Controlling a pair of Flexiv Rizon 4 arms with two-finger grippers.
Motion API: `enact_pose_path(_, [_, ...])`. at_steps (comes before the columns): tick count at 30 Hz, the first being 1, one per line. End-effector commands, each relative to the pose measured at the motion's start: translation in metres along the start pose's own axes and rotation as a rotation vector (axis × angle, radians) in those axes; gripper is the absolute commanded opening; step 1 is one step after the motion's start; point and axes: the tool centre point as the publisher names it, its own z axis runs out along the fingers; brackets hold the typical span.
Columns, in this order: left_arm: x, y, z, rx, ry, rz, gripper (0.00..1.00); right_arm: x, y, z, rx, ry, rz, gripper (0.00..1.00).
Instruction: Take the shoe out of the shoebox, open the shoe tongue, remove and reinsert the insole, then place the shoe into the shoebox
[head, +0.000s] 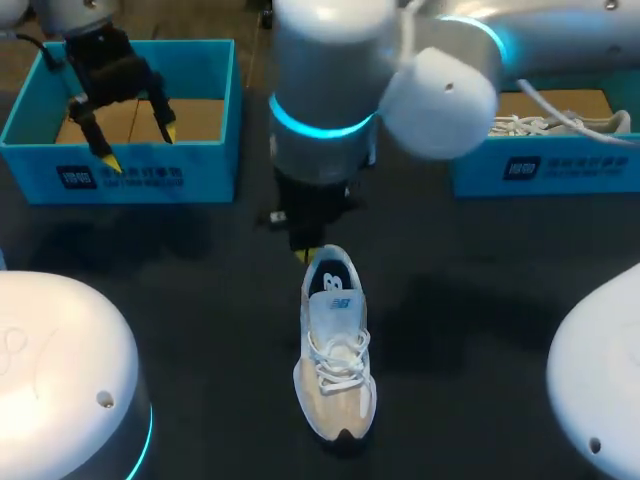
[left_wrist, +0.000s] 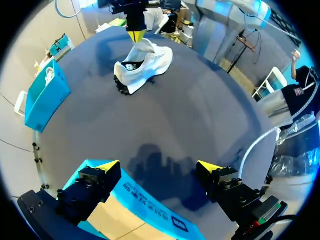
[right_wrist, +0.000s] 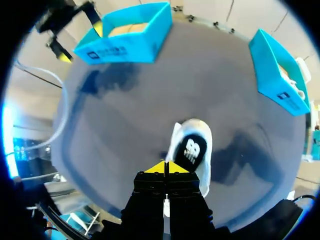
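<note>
A white shoe (head: 335, 345) with a dark insole stands upright mid-table, toe toward the near edge; the left wrist view shows the shoe (left_wrist: 145, 62) far ahead. My right arm reaches in over the middle. Its gripper (head: 305, 254) is shut, yellow tips together right at the shoe's heel (right_wrist: 192, 150); nothing shows between them in the right wrist view (right_wrist: 166, 167). My left gripper (head: 140, 146) hangs open over the front wall of the left blue shoebox (head: 130, 175), fingers wide and empty (left_wrist: 159, 166). That box shows only its cardboard floor.
A second blue shoebox (head: 540, 170) at the back right holds another white shoe (head: 560, 125). Two white arm bases stand at the near left (head: 60, 370) and near right (head: 600, 370). Dark tabletop surrounds the shoe.
</note>
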Motion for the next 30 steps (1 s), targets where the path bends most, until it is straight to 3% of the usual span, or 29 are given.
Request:
enact_pose_path(1, [-0.002, 0.000, -0.003, 0.000, 0.008, 0.000, 1.00, 0.000, -0.016, 0.000, -0.051, -0.077, 0.003, 0.00])
enact_pose_path(11, [-0.002, 0.000, -0.003, 0.000, 0.008, 0.000, 1.00, 0.000, -0.016, 0.000, -0.051, -0.077, 0.003, 0.00])
enact_pose_path(19, [-0.002, 0.002, -0.005, 0.010, 0.009, 0.029, 1.00, -0.011, 0.003, 0.019, -0.030, -0.297, -0.075, 0.00])
enact_pose_path(24, [-0.005, 0.006, -0.008, 0.017, 0.026, 0.028, 1.00, -0.013, 0.008, 0.029, -0.046, -0.323, -0.100, 0.00])
enact_pose_path(30, [-0.005, 0.006, -0.008, 0.017, 0.026, 0.028, 1.00, -0.016, 0.004, 0.041, -0.010, -0.367, -0.076, 0.00])
